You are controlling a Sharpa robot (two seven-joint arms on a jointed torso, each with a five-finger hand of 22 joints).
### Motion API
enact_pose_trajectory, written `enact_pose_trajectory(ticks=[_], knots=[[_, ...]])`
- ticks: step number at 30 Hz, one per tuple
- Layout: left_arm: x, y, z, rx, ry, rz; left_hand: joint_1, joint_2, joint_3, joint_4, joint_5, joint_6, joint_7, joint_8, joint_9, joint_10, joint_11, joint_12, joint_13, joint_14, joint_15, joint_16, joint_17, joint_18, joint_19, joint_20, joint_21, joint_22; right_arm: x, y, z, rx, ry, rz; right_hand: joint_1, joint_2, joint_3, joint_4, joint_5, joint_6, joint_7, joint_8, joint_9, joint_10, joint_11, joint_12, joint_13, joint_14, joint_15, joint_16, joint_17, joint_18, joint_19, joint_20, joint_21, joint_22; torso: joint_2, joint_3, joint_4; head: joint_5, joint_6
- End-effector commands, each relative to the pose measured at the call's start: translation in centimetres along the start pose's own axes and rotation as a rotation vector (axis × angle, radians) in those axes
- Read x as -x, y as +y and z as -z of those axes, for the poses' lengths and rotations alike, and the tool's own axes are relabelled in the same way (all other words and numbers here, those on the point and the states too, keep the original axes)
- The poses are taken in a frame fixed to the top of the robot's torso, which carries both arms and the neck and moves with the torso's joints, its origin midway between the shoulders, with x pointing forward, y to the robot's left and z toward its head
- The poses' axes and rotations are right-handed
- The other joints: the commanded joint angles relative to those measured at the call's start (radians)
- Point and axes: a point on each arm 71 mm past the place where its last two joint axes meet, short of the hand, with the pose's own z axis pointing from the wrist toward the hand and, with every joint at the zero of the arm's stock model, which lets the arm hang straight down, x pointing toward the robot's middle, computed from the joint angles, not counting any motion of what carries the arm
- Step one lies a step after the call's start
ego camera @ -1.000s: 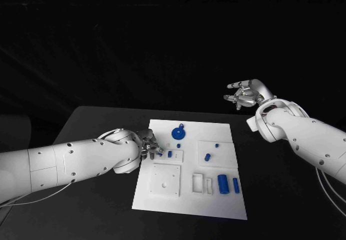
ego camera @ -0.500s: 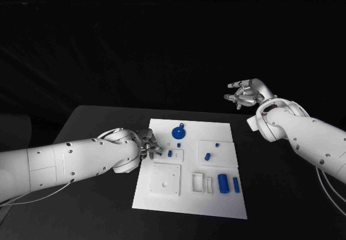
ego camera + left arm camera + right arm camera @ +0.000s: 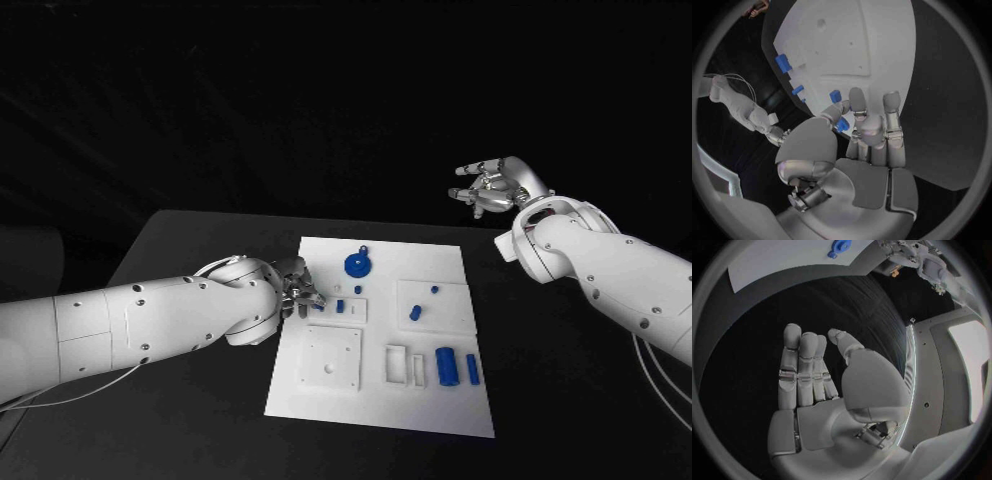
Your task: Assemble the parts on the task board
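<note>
The black table [image 3: 188,250] carries the white rectangular task board [image 3: 378,400] at its centre. The board bears raised white square and rectangular fixtures.

The left white arm [image 3: 130,325] reaches in over the board's left edge. Its silver left hand [image 3: 296,293] sits low at that edge, beside a small blue block [image 3: 339,308] standing in a white fixture. In the left wrist view the left hand [image 3: 870,132] has its fingers unevenly curled above the board, thumb bent toward them. Whether the fingertips pinch a part cannot be told.

The right white arm [image 3: 606,275] is raised well clear of the table, beyond the board's far right corner. The silver right hand [image 3: 493,187] is released, fingers apart, grasping nothing; the right wrist view confirms this for the right hand [image 3: 817,375].

The blue round disc with a small tab [image 3: 356,265] lies near the board's far edge. The 2 blue cylinders [image 3: 456,367] lie side by side near the right edge. A small blue peg [image 3: 414,313] sits in the right-hand square fixture.
</note>
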Motion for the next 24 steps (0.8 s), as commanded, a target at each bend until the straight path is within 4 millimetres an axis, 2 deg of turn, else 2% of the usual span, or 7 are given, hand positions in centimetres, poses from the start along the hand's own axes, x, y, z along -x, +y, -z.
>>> enact_pose_trajectory(ticks=[1,24], knots=[[-0.54,0.31,0.0,0.02,0.028,-0.017,0.009,-0.002,0.036,-0.029,0.004,0.116,-0.108,0.005,0.001,0.047,-0.006,0.006,0.002,0.006,-0.002,0.006,0.001,0.009,0.001,0.006,0.008,0.017,-0.14,0.08,0.0,0.007,0.013,0.002,0.001,-0.005,-0.001,0.004,0.003,0.015,0.01,-0.001,0.0,-0.009,-0.004,0.003,-0.001,-0.007,0.002,-0.002,-0.001,0.007,0.036,0.003,-0.007,0.0,0.0,0.0002,-0.0008,0.0,0.0],[-0.86,0.3,0.06,0.026,0.06,-0.034,0.009,-0.004,0.035,-0.029,0.001,0.117,-0.108,0.004,0.0,0.047,-0.006,0.006,0.002,0.006,-0.001,0.008,-0.001,0.007,0.0,0.006,0.01,0.017,-0.13,0.06,0.0,0.006,0.014,0.002,0.001,-0.004,-0.005,0.004,0.004,0.014,0.01,-0.001,0.0,-0.009,-0.004,0.003,-0.001,-0.007,0.002,-0.002,-0.002,0.007,0.037,0.003,-0.007,0.0,0.0,0.0002,-0.0002,0.0,-0.004]])
